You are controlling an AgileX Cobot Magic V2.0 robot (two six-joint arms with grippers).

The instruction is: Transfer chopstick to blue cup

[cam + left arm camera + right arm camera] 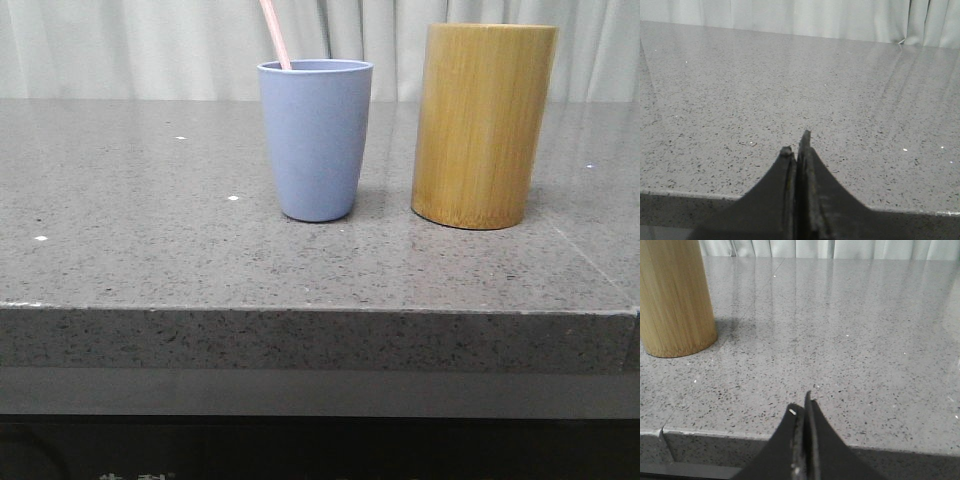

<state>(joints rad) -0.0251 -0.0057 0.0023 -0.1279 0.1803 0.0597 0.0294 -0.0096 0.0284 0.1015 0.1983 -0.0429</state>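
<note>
The blue cup [316, 140] stands upright on the grey stone table [150, 230] in the front view. A pale pink chopstick [275, 33] sticks out of it, leaning left; only its upper end shows. The bamboo holder [484, 125] stands just right of the cup and also shows in the right wrist view [674, 297]. Neither gripper shows in the front view. My left gripper [796, 145] is shut and empty near the table's front edge. My right gripper [801, 407] is shut and empty near the front edge, apart from the holder.
White curtains [120, 45] hang behind the table. The table's front edge [320, 310] runs across the front view. A seam or corner of the tabletop shows at the right [600, 270].
</note>
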